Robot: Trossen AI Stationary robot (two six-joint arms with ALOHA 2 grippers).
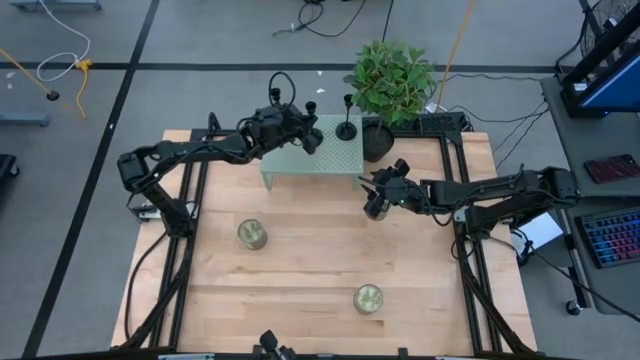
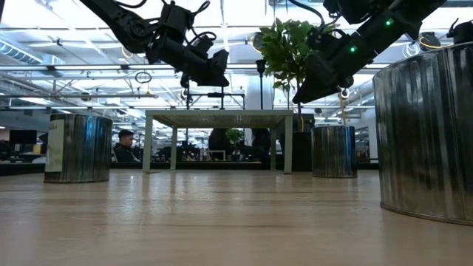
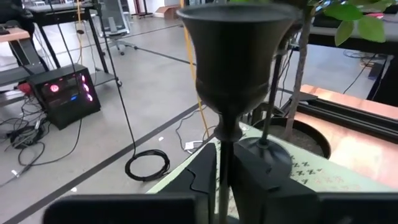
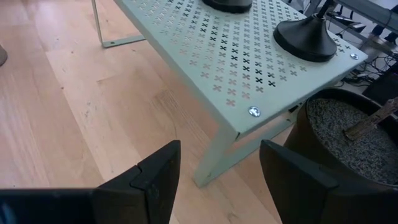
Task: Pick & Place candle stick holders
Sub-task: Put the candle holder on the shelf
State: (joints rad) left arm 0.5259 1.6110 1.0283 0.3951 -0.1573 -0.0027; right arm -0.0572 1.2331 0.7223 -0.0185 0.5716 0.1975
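Left claw clamped on a black candle stick holder's thin stem over the pale green perforated metal shelf; base hidden. Second black holder stands on shelf. Right claw open, empty, above wooden surface near shelf corner.

left claw clamped, right claw agape

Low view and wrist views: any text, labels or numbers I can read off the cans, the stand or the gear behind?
None readable.
Pale label on the left can: too blurred.
Lit red panel on the black box: no legible characters.
Stand: only a punched cross pattern, no text.
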